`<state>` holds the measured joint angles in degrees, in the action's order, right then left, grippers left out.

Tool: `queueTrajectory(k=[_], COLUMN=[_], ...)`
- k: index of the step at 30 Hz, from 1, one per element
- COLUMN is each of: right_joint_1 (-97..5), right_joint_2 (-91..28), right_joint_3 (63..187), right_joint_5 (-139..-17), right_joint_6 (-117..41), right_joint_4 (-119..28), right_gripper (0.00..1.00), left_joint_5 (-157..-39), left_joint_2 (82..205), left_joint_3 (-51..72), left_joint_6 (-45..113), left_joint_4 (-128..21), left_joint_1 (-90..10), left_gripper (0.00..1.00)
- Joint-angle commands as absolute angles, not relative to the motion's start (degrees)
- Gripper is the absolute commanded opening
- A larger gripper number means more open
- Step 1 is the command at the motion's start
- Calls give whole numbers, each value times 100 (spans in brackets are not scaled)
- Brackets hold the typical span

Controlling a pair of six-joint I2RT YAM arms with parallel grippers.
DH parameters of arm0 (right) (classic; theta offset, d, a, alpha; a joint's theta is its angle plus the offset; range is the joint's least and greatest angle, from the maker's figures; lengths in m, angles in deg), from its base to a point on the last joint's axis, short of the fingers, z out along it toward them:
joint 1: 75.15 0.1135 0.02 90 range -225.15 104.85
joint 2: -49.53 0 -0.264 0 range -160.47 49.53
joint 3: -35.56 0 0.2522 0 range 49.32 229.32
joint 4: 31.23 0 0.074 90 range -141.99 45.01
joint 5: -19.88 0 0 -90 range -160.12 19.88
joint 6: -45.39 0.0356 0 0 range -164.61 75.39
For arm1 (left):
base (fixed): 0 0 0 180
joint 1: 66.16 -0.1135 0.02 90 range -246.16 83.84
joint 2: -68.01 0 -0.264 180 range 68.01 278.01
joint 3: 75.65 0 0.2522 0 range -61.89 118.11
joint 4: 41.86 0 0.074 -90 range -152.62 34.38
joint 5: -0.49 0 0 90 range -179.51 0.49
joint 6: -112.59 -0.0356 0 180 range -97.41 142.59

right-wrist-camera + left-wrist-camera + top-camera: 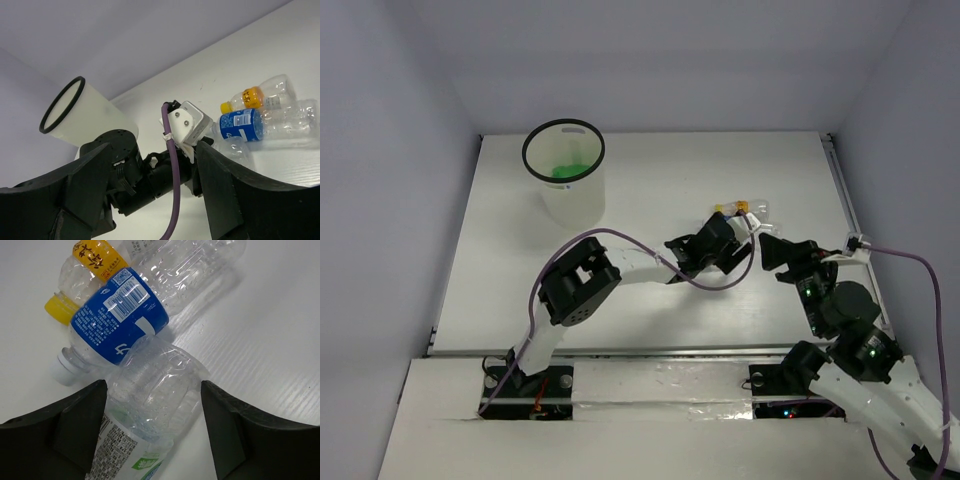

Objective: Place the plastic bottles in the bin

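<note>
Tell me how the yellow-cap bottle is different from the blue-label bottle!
The yellow-cap bottle has a yellow cap and an orange label; the blue-label bottle has a white cap and a blue label. In the right wrist view the yellow-cap bottle looks shorter than the blue-label bottle. Both are clear plastic, lie on their sides on the table, and touch each other.

**Three cameras, one shared cluster of bottles**

The top external camera looks down from above and behind the arm bases and takes in the whole desk [670, 170]. The left wrist camera sits very close over the plastic bottles [120, 320], facing down between the left hand [152, 390] fingers. The right wrist camera looks low across the desk past the right hand [152, 150]. All three views share the bottles. The bin [575, 200] shows only in the top and right wrist views.
</note>
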<state>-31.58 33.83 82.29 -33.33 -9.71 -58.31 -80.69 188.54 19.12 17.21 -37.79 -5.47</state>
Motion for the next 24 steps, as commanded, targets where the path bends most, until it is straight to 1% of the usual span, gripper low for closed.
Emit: queueTrajectory(k=[1, 2, 4, 5, 7, 8, 11, 12, 19, 22, 24], right_joint_1=[-3138, -3138, -3138, -3138, -3138, -3138, -3138, -3138, -3138, -3138, -3138], right_joint_2=[3310, 3283, 3239, 3187, 3116, 3029, 2923, 2853, 2519, 2160, 1861], right_joint_3=[8360, 8360, 8360, 8360, 8359, 8360, 8351, 8351, 8351, 8386, 8578], right_joint_5=[-3382, -3400, -3417, -3426, -3435, -3470, -3531, -3558, -3646, -3690, -3742], right_joint_6=[-998, -989, -989, -989, -980, -963, -902, -893, -796, -875, -1006], right_joint_4=[-5615, -5615, -5607, -5598, -5589, -5598, -5598, -5598, -5572, -5519, -5562], right_gripper=[73, 73, 73, 73, 73, 73, 73, 73, 73, 71, 65], left_joint_5=[-7887, -7887, -7870, -7852, -7799, -7799, -7843, -7895, -7870, -7694, -7545], left_joint_2=[18807, 18728, 18614, 18491, 18332, 18158, 17770, 17674, 16839, 16277, 15794], left_joint_3=[1889, 1827, 1643, 1590, 1353, 1256, 782, 668, -124, -449, -695], left_joint_6=[1705, 1741, 1802, 1898, 2013, 2126, 2250, 2468, 3014, 3182, 3314], left_joint_4=[-3945, -3927, -3883, -3892, -3848, -3796, -3576, -3523, -3443, -3487, -3566], left_joint_1=[-534, -534, -534, -534, -534, -534, -534, -534, -534, -534, -534], left_gripper=[65, 58, 50, 43, 41, 37, 30, 27, 21, 21, 21])
